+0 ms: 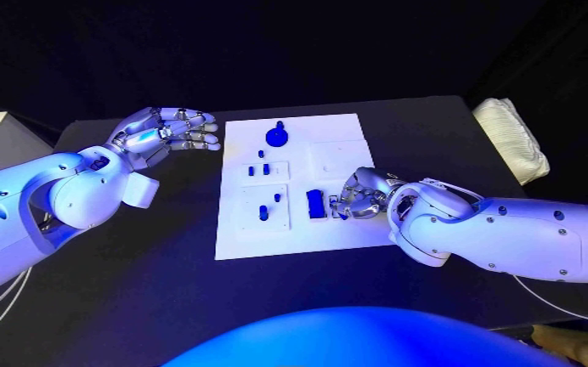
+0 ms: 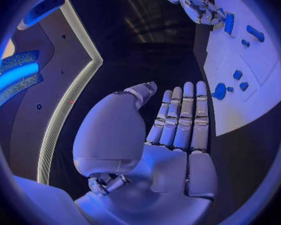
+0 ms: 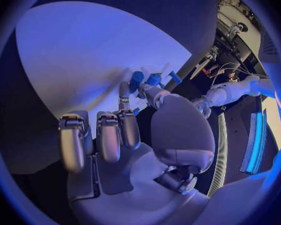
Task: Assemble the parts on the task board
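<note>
The white task board (image 1: 349,150) lies in the middle of the table, also seen in the left wrist view (image 2: 265,100) and the right wrist view (image 3: 72,55). On it are a round blue part (image 1: 278,136), several small blue pieces (image 1: 263,211) and a longer blue block (image 1: 316,204). My right hand (image 1: 364,194) hovers over the board's right near corner. Its fingers are curled beside the block, with fingertips at a small blue piece (image 3: 138,79). It grips that piece. My left hand (image 1: 166,133) hovers left of the board, palm bare and fingers straight (image 2: 181,117).
A pale cushion-like bundle (image 1: 512,138) lies at the table's right edge. Bare black table (image 1: 147,265) stretches left of and in front of the board. A pale box edge (image 1: 15,133) shows at the far left.
</note>
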### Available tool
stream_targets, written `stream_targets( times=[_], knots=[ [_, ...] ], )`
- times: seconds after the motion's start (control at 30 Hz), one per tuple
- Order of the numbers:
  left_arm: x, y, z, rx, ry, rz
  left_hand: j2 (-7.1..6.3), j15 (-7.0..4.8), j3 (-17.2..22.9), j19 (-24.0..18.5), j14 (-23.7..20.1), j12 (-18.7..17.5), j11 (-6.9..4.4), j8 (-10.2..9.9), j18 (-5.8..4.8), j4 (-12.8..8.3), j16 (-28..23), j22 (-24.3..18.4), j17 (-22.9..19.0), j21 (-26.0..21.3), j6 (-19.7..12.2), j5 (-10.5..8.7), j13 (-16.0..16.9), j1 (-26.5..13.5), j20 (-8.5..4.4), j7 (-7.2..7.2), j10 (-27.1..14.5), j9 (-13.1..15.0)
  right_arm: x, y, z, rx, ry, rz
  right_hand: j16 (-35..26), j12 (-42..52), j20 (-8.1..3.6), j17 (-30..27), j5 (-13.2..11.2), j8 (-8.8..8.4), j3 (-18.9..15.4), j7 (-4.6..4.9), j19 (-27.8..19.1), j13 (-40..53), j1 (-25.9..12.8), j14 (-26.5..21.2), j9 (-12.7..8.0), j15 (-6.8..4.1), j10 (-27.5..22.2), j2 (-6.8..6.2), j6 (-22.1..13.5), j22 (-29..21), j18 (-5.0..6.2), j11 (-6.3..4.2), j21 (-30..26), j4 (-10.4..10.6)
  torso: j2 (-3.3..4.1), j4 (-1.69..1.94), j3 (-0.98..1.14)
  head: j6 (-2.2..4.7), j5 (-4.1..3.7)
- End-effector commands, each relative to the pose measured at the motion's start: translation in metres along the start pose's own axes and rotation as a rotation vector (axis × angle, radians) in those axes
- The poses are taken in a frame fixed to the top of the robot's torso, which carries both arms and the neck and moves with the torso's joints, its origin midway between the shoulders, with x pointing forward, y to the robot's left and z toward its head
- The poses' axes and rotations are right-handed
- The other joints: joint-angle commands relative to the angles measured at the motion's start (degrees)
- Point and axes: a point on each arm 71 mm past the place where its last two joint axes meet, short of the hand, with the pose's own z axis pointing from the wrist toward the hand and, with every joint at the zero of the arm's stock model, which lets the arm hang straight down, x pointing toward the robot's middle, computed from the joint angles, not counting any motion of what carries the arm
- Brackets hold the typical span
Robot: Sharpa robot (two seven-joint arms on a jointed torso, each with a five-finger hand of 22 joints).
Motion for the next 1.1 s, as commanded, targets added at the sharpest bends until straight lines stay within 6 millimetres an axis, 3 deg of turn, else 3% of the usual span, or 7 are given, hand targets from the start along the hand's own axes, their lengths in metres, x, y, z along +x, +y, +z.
stream_targets(
  times=[0.03,0.13,0.2,0.43,0.6,1.1],
  knots=[
    [0.0021,-0.0002,0.0005,0.005,0.018,-0.004,0.47,0.26,-0.13,0.30,-0.18,0.21,-0.05,-0.23,0.27,0.33,-0.26,-0.09,0.05,-0.20,-0.14,0.05,0.09,-0.09,-0.08,0.25,-0.31,-0.09,0.0006,0.0007,-0.0006,-0.005,0.000,0.002,-0.02,0.36,-0.22,13.71,0.02,-0.25,-0.04,-0.17,5.88,12.19,-0.40,5.78,0.00,-0.27,4.18,0.43,0.40,15.05,-0.82,-0.26,0.28,0.61,0.02,0.05,0.00,0.00,-0.03],
    [0.0021,-0.0002,0.0004,0.005,0.017,-0.004,0.47,0.26,-0.13,0.30,-0.18,0.21,-0.05,-0.23,0.27,0.33,-0.26,-0.09,0.05,-0.20,-0.14,0.05,0.09,-0.09,-0.08,0.25,-0.31,-0.09,-0.0003,0.0009,-0.0006,-0.008,-0.014,0.009,0.04,0.81,-0.33,13.84,1.09,-0.24,1.15,-0.40,5.89,12.38,1.27,5.81,-0.06,-0.45,4.31,2.64,0.50,15.06,-0.82,-0.48,0.30,0.26,0.02,0.04,-0.01,0.00,-0.02],
    [0.0020,-0.0002,0.0004,0.005,0.017,-0.004,0.47,0.26,-0.13,0.30,-0.18,0.21,-0.05,-0.23,0.27,0.33,-0.26,-0.09,0.05,-0.20,-0.14,0.05,0.09,-0.09,-0.08,0.25,-0.31,-0.09,-0.0009,0.0008,-0.0005,-0.009,-0.022,0.013,0.12,0.99,-0.41,13.99,-0.95,-0.26,2.41,-0.45,5.89,12.47,2.75,5.84,-0.11,-0.53,4.37,3.98,0.41,15.06,-0.82,-0.55,0.30,-0.51,0.04,0.05,-0.02,0.00,-0.04],
    [0.0020,-0.0002,0.0004,0.005,0.017,-0.004,0.47,0.26,-0.13,0.30,-0.18,0.21,-0.05,-0.23,0.27,0.33,-0.26,-0.09,0.05,-0.20,-0.14,0.05,0.09,-0.09,-0.08,0.25,-0.31,-0.09,-0.0024,-0.0003,0.0007,-0.008,-0.039,0.014,0.17,1.26,-0.44,14.10,-2.74,-0.18,6.42,-0.37,5.89,12.61,4.93,5.86,-0.14,-0.49,4.46,5.71,0.21,15.06,-0.82,-0.50,0.30,-2.72,-0.01,0.05,-0.04,0.00,-0.04],
    [0.0020,-0.0002,0.0002,0.004,0.017,-0.004,0.47,0.26,-0.13,0.30,-0.18,0.21,-0.05,-0.23,0.27,0.33,-0.26,-0.09,0.05,-0.20,-0.14,0.05,0.09,-0.09,-0.08,0.25,-0.31,-0.09,-0.0029,-0.0014,0.0015,-0.005,-0.043,0.005,0.19,1.46,-0.36,14.13,-2.38,0.11,9.68,-0.24,5.89,12.71,5.49,5.87,0.00,-0.41,4.52,5.69,0.16,15.06,-0.82,-0.42,0.30,-4.97,0.01,0.07,-0.05,0.00,-0.02],
    [0.0025,-0.0001,0.0005,0.003,0.019,-0.004,0.56,0.26,-0.18,0.41,-0.21,0.26,-0.07,-0.22,0.27,0.58,-0.36,-0.25,0.16,-0.38,-0.14,0.01,0.09,-0.08,-0.07,0.22,-0.32,-0.11,-0.0005,0.0042,0.0033,-0.017,-0.039,0.001,0.23,1.44,-0.34,14.22,-2.30,0.21,9.98,-0.18,5.89,12.71,5.13,5.89,0.05,-0.38,4.53,5.48,0.20,15.06,-0.82,-0.37,0.30,-5.15,-0.02,0.08,-0.06,0.00,-0.18]
  ],
)
